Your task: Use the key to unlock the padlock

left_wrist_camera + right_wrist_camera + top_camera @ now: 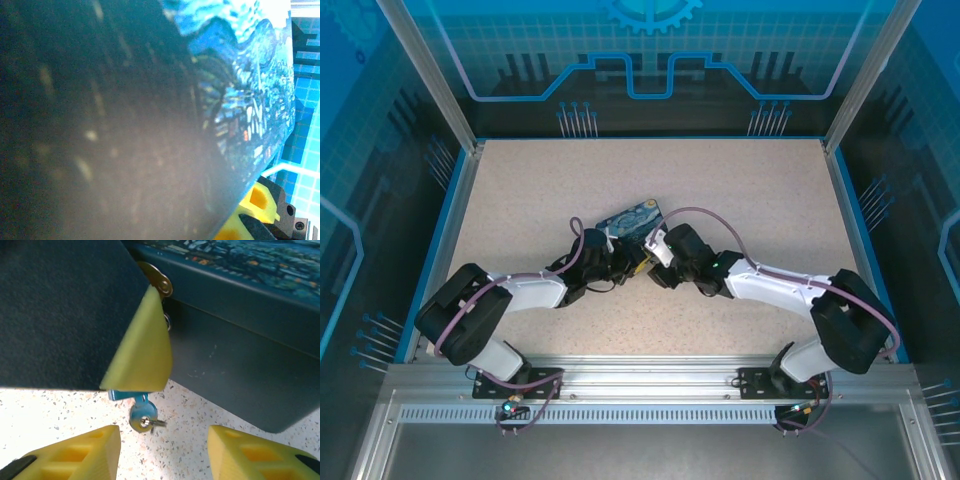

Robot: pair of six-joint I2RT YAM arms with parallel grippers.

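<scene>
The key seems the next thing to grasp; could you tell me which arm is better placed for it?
Probably right: the right gripper is open with the key just ahead, while the left gripper is shut on the padlock.

The left arm (535,292) and right arm (770,283) are done in white shells with chunky black joints, mauve cables (710,211) are looped alongside, and fingers (255,452) are tipped yellow.

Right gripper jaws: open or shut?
Open. The right gripper has its yellow-tipped jaws wide apart, speckled table showing between them, nothing clamped.
</scene>
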